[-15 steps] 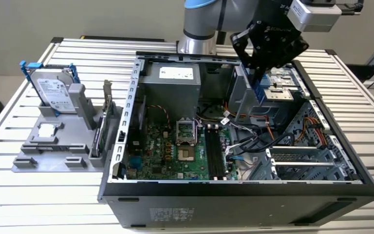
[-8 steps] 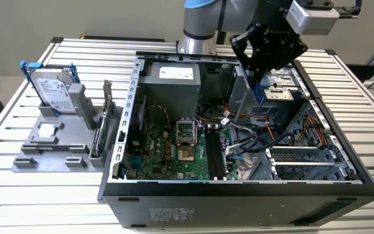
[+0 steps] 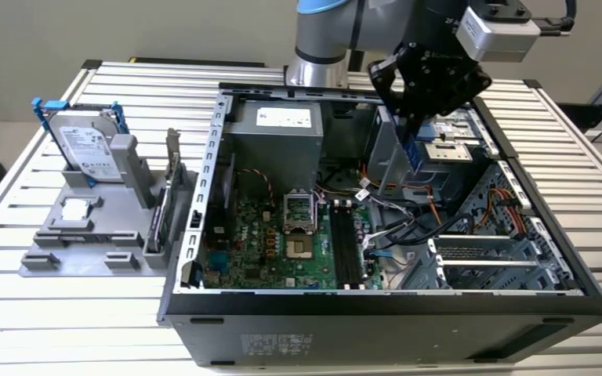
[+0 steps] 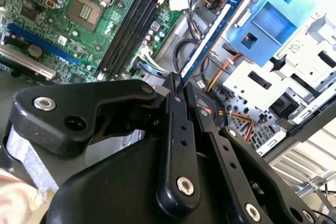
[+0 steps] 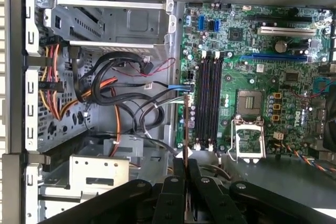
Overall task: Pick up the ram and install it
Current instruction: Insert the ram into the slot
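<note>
My gripper hangs over the open computer case, shut on the ram, a narrow blue-edged stick pointing down into the case. In the second wrist view the ram juts out from the closed fingers above the cables. In the first wrist view the ram shows edge-on, just beside the black memory slots on the green motherboard. The slots lie lower and toward the exterior view's left of the gripper.
A grey fixture on the slatted table holds a silver hard drive in a blue frame and an upright card. Inside the case are the power supply, cable bundles, the CPU socket and drive cages.
</note>
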